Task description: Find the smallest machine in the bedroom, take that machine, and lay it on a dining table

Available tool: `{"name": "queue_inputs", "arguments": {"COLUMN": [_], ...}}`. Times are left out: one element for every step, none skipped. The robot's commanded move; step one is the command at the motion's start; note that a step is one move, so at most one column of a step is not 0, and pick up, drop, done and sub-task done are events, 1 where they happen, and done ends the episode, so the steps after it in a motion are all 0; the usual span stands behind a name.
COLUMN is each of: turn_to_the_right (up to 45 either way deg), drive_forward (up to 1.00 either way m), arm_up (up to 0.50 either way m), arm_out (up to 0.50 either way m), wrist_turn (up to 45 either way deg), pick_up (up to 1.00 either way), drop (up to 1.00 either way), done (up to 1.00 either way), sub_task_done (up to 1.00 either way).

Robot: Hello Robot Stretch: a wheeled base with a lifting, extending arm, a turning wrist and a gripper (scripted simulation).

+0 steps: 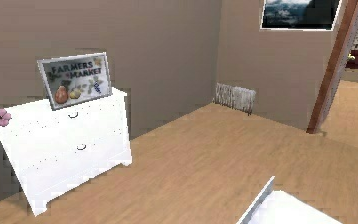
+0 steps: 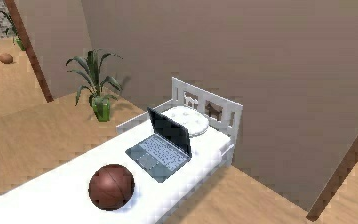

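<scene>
An open dark laptop (image 2: 165,143) lies on the white bed (image 2: 211,157) in the arm side view, screen upright and keyboard toward the picture's left. A brown ball (image 2: 112,186) rests on the bed near the bottom edge. A white pillow (image 2: 191,118) lies against the white headboard (image 2: 209,104) behind the laptop.
A white dresser (image 1: 72,140) stands at the forward view's left with a framed picture (image 1: 75,80) and a small pink thing (image 1: 1,118) on top. A white wall vent (image 1: 234,95), a doorway (image 1: 349,70), a bed corner (image 1: 287,208). A potted plant (image 2: 99,85) stands by the bed.
</scene>
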Motion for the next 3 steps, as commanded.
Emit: {"name": "queue_inputs", "arguments": {"turn_to_the_right": [0.0,0.0,0.0], "drive_forward": [0.00,0.00,0.00], "arm_up": [0.00,0.00,0.00], "arm_out": [0.50,0.00,0.00], "wrist_turn": [0.0,45.0,45.0], "pick_up": [0.00,0.00,0.00], "drop": [0.00,0.00,0.00], "done": [0.00,0.00,0.00], "sub_task_done": [0.00,0.00,0.00]}}
